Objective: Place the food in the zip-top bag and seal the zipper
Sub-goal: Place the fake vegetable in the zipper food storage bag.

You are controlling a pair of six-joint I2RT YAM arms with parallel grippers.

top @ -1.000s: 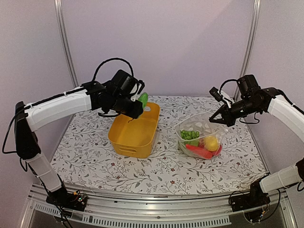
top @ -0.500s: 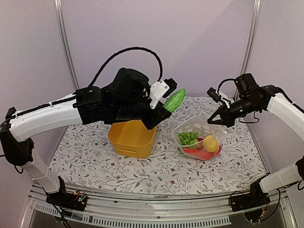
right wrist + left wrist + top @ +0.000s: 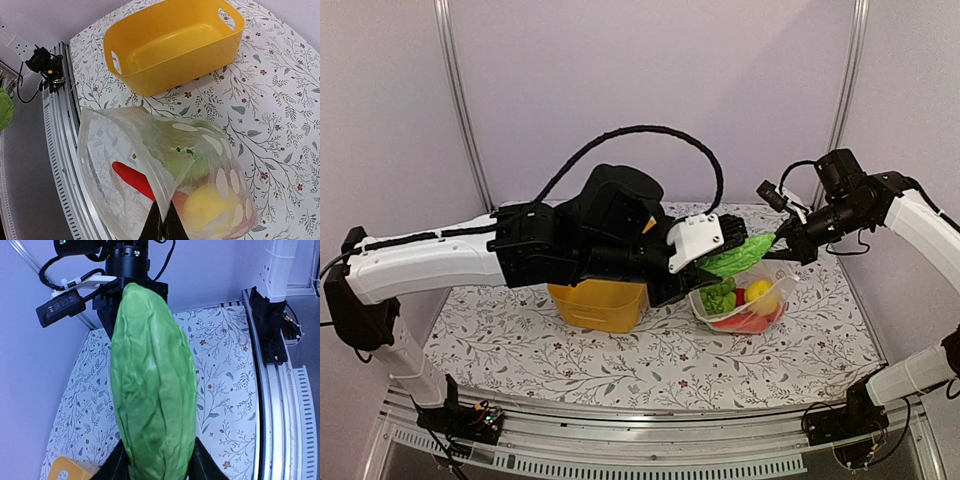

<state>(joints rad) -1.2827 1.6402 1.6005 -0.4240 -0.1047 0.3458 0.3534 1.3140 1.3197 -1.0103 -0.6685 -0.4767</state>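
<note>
Top view: L gripper (image 3: 718, 258) clamps a green leafy toy veg (image 3: 740, 256) in the air, just above the zip-top bag (image 3: 115, 145) (mouth gaping upward). R gripper (image 3: 792, 243), pinched tight on the bag's rim at 1 o'clock, holds that edge up. Red, yellow and green food (image 3: 760, 300) sits inside. Yellow basket (image 3: 170, 75) at the bag's 9 o'clock, on floral worktop (image 3: 570, 360).

Colours and patterns, listed item by item.
Toy leaf vegetable (image 3: 152, 385): bright green, marked with paler veined creases. Basket (image 3: 172, 42): plain yellow. Zip-top bag (image 3: 125, 150): clear, with white glare patches; a red piece (image 3: 131, 177), a yellow piece (image 3: 207, 202) and green pieces (image 3: 718, 297) are seen through it. Tablecloth (image 3: 280, 100): white, printed with grey-green leafy sprigs and small dark-red flowers. Left arm (image 3: 430, 255) and right arm (image 3: 925, 225): white shells, black joints. Wall (image 3: 720, 80): pale lilac.
</note>
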